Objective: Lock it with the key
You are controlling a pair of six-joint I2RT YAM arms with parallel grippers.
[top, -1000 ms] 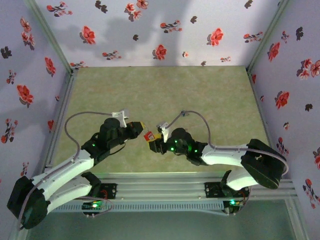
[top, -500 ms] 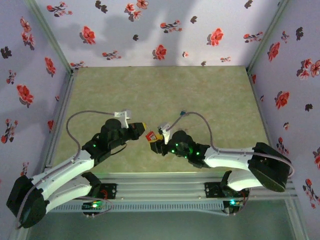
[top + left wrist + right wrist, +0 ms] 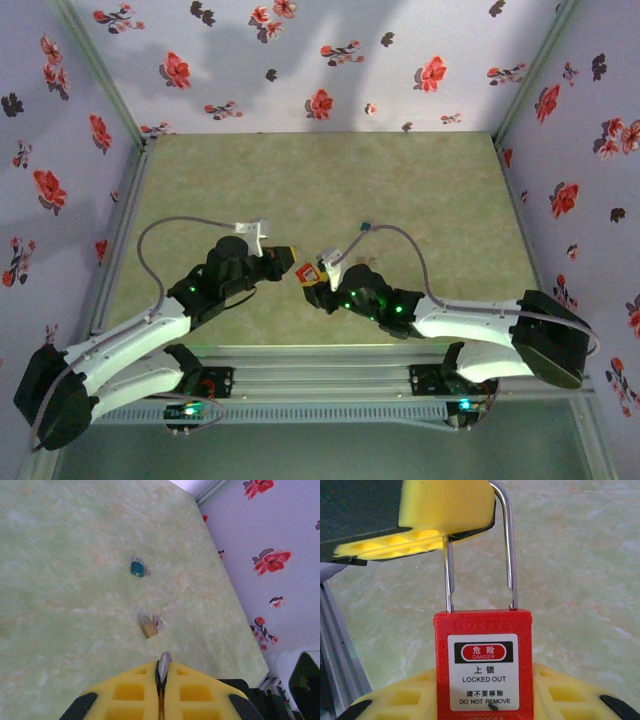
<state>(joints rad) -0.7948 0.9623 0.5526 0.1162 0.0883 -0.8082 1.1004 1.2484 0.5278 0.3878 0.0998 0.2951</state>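
Two robot arms reach inward and meet over the near middle of a pale green marbled desk [image 3: 330,180], which is closed in by lilac walls [image 3: 300,60] printed with red flowers. The right hand [image 3: 313,277] grips a red padlock [image 3: 307,270], its yellow fingers [image 3: 395,700] clamped on either side of the lower body, so the lock is held up off the desk with its silver shackle [image 3: 507,545] pointing towards the left arm. A white label on the lock's face reads "DANGER", "LOCKED OUT" and "DO NOT REMOVE" beneath some Chinese characters. The left hand [image 3: 285,261] sits just left of the lock, its yellow tips pressed tightly together. The bend of the lock's silver shackle is pinched between them, with part of it poking out. From the right wrist camera, one of the left hand's fingers [image 3: 445,505] lies across the top of the shackle, covering its left bend. The shackle's left leg shows a notch just above the red body. Farther out on the desk lie two small spare locks, well apart from the hands. One is a brass padlock [image 3: 149,628] with a little key ring beside it, and beyond it is a blue padlock [image 3: 137,569].
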